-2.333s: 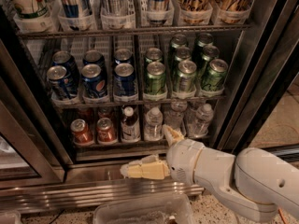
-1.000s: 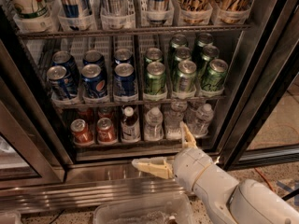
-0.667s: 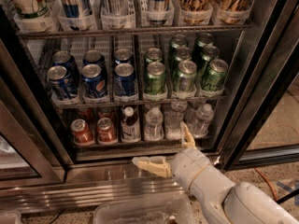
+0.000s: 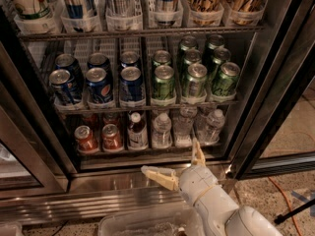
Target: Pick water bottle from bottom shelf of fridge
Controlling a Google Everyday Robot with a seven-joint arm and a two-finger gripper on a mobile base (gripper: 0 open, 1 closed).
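Note:
The fridge [image 4: 266, 97] stands open in front of me. Its bottom shelf [image 4: 147, 152] holds two red cans [image 4: 86, 138], a white-capped bottle of dark liquid [image 4: 137, 131] and several clear water bottles. The nearest water bottle [image 4: 161, 130] stands right of the dark bottle, with others [image 4: 212, 126] further right. My gripper [image 4: 170, 157] is open and empty, low in front of the shelf edge and just below the water bottles. One finger [image 4: 157, 176] points left, the other [image 4: 198, 155] points up toward the bottles.
Blue cans [image 4: 98, 85] and green cans [image 4: 192, 77] fill the rack above. Tall cans stand on the top rack [image 4: 123, 4]. A clear plastic bin [image 4: 142, 225] sits on the floor beside my arm. The ribbed steel base [image 4: 98, 200] and right door frame [image 4: 275, 127] are close. An orange cable [image 4: 285, 195] lies on the floor at the right.
My arm has swung lower and to the right, and the upper finger has moved right, under the water bottles. The fingers have stayed open and nothing on the shelf has moved.

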